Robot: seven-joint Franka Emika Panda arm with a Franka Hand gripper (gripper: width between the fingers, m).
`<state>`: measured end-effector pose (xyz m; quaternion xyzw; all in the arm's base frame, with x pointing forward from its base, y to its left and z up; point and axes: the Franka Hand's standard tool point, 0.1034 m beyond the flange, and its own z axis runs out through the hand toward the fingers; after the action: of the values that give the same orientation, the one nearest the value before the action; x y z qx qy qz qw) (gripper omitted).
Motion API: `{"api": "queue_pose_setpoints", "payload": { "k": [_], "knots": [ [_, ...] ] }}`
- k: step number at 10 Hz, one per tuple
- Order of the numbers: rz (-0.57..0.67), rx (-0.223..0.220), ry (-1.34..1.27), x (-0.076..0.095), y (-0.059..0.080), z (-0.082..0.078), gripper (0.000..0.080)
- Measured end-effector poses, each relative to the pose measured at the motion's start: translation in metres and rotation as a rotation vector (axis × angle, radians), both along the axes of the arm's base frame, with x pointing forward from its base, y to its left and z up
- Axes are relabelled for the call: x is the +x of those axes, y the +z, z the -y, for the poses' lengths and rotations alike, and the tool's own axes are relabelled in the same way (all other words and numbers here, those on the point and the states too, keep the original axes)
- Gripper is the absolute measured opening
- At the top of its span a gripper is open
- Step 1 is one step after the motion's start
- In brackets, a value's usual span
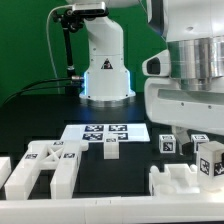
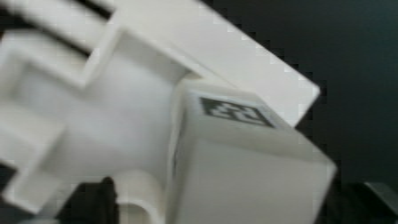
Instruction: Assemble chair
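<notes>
Hovering tight over a white chair piece in the wrist view, with a black-and-white tag on its blocky end. Catching only dark slivers of the claw either side of that block; its jaws are apart. Out on the black counter, spotting more white pieces: an H-shaped frame at the exterior view's left, a small block just in front of the marker board, tagged cubes to the right, a notched slab at the lower right
</notes>
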<state>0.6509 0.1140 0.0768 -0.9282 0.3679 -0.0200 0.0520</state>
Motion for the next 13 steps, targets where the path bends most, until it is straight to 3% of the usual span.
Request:
{"api": "queue_pose_setpoints", "payload": {
  "k": [5, 7, 8, 9, 10, 11, 12, 13],
  "knots": [
    [0.026, -0.035, 0.394, -0.0017, -0.0005, -0.0044, 0.0649],
    [0.021, -0.098, 0.754, -0.0021, 0.0013, -0.0059, 0.0649],
    [0.028, -0.11, 0.897, -0.003, 0.0005, -0.0064, 0.0649],
    [0.027, -0.107, 0.872, -0.003, 0.0004, -0.0065, 0.0649],
    [0.026, -0.106, 0.849, -0.0031, 0.0003, -0.0065, 0.0535],
    [0.024, -0.103, 0.823, -0.0031, 0.0003, -0.0065, 0.0535],
    [0.02, -0.099, 0.751, -0.0031, 0.0003, -0.0067, 0.0367],
    [0.017, -0.095, 0.685, -0.0031, 0.0003, -0.0068, 0.0367]
  ]
}}
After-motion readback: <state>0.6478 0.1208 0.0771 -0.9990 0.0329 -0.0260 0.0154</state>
